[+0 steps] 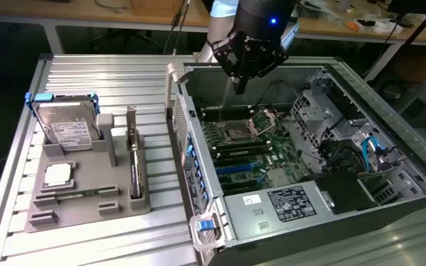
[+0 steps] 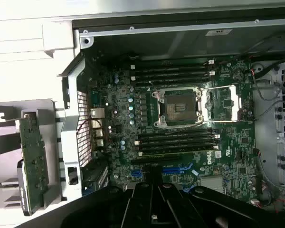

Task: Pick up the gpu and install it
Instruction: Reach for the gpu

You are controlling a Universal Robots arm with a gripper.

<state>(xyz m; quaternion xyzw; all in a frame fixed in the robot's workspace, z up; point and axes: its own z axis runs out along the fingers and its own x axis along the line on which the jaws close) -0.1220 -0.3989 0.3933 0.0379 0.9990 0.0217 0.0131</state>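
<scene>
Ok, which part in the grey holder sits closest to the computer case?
The gpu, standing on edge beside the case; the hard drive and processor sit farther off.

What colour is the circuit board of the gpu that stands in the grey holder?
Green; the gpu shows it best in the wrist view.

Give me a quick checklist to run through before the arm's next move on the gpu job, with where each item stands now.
1. Fingers shut and empty: ok; they hang above the open case, holding nothing.
2. Gpu ready for pickup: ok; it stands on edge in the gray holder, at the exterior view's left of the case, apart from the fingers.
3. Case open, motherboard exposed: ok.
4. Blue expansion slots free: ok; no card stands in them.
5. How firmly the holder grips the gpu: cannot tell.
</scene>
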